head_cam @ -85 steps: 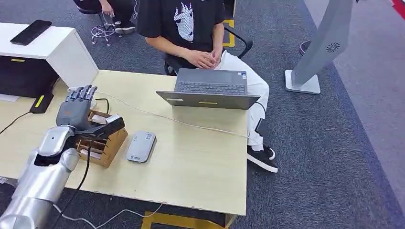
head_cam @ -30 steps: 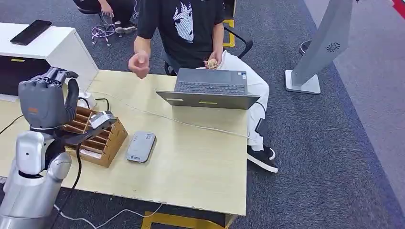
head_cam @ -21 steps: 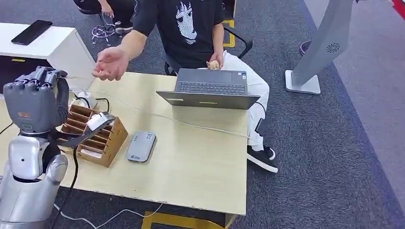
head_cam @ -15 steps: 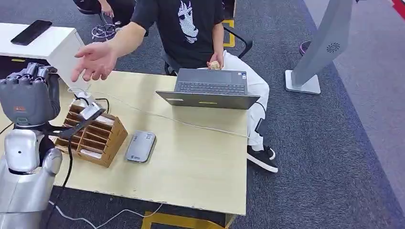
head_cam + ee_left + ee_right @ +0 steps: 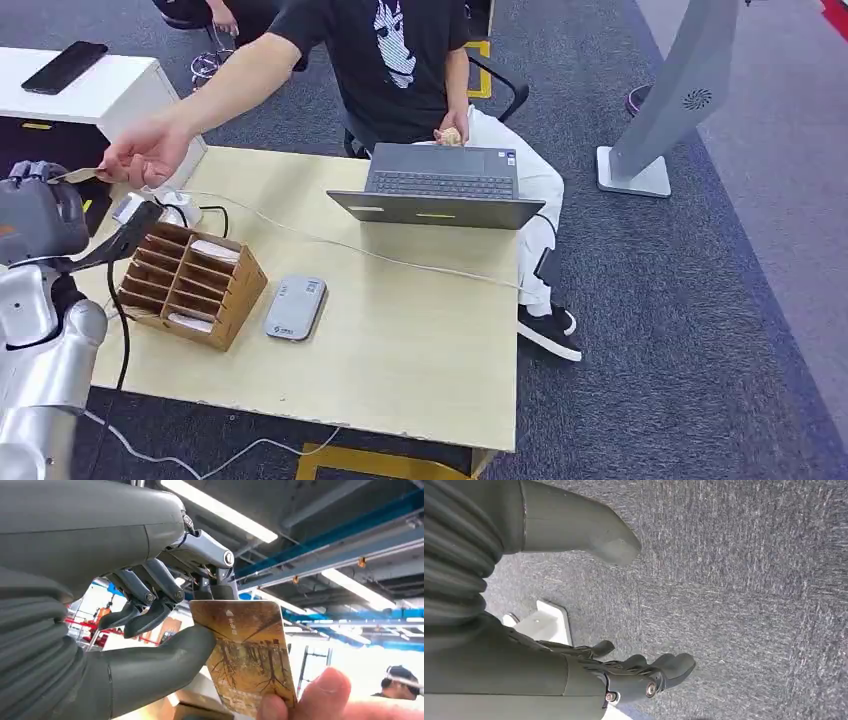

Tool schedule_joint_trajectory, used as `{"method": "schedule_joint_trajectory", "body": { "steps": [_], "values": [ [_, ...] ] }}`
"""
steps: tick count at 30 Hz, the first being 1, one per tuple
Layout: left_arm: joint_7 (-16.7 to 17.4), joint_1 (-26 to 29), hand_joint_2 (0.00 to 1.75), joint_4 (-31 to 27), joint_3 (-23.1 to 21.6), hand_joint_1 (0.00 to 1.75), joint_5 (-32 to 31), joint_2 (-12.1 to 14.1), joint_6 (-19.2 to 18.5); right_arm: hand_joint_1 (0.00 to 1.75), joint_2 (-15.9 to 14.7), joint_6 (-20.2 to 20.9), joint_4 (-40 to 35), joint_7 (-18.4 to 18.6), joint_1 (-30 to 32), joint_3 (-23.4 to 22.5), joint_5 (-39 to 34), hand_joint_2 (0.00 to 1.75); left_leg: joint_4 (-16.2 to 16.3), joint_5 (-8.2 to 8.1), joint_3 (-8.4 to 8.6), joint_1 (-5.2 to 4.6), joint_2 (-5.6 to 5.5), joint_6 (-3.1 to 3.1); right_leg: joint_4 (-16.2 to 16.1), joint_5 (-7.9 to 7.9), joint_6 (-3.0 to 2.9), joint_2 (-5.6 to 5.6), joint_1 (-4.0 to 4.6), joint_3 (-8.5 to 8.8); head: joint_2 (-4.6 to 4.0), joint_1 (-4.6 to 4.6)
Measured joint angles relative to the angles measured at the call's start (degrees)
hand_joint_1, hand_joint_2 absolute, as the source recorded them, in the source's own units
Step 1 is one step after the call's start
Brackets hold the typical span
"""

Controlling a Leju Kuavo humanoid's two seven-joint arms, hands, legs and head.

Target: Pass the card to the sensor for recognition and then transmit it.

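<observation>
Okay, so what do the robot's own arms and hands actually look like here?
The left arm has a silver, rounded metal casing with a black cable along it. The left hand is dark grey with an orange mark on its back. Up close, each wrist wears a grey ribbed cover, with a thick grey thumb and darker, jointed fingers. The right hand looks alike.

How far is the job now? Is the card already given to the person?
Nearly finished. The card is out of the wooden card box and away from the grey sensor, so scanning looks done, though no frame proves it. In hand: the left hand pinches the card while the person's hand grasps its other end. Left: letting go. The right hand hangs above the carpet.
</observation>
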Motion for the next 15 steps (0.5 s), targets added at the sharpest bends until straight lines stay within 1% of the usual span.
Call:
{"method": "schedule_joint_trajectory", "body": {
  "steps": [5, 6, 7, 11, 15],
  "values": [
    [-0.70, -0.33, 1.75, 1.83, 0.09, 1.75, 1.22, -0.43, 0.13, 0.00, 0.00, -0.09, 0.00, -0.11, -0.01, 0.00, 0.33, 1.75, 0.00, -0.02, -0.01, -0.01, 0.11, 0.00, 0.00, 0.00, 0.00, 0.14, 0.00, -0.03, 0.00, 0.00],
    [-1.01, -0.38, 1.75, 2.03, 0.09, 1.34, 1.51, -0.53, 0.18, 0.00, 0.00, -0.09, 0.00, -0.11, -0.01, 0.00, 0.53, 1.75, 0.00, -0.04, -0.01, 0.00, 0.16, -0.01, 0.00, 0.00, 0.00, 0.20, 0.00, -0.04, 0.00, -0.02],
    [-1.16, -0.38, 1.75, 2.14, 0.09, 0.00, 1.84, -0.68, 0.18, 0.00, 0.00, -0.09, 0.00, -0.11, -0.01, 0.00, 0.72, 1.75, 0.00, -0.04, 0.00, 0.00, 0.25, -0.01, 0.00, 0.00, 0.00, 0.29, 0.00, -0.07, 0.00, 0.00],
    [-2.45, -0.59, 1.75, 2.23, 0.22, 0.00, 4.37, -1.16, 0.20, 0.00, 0.00, -0.09, 0.00, 0.00, 0.04, 0.00, 0.83, 1.75, 0.00, -0.06, -0.01, 0.00, 0.22, -0.03, 0.00, 0.00, -0.01, 0.28, 0.00, -0.11, 0.00, -0.02],
    [-3.32, -0.91, 1.75, 2.21, 0.31, 0.00, 5.48, -1.49, 0.04, 0.00, 0.00, -0.07, 0.00, 0.24, -0.04, 0.00, 0.98, 1.75, 0.00, -0.06, -0.02, 0.01, 0.14, -0.03, 0.00, -0.01, -0.01, 0.23, 0.00, -0.11, 0.00, -0.02]
  ]
}}
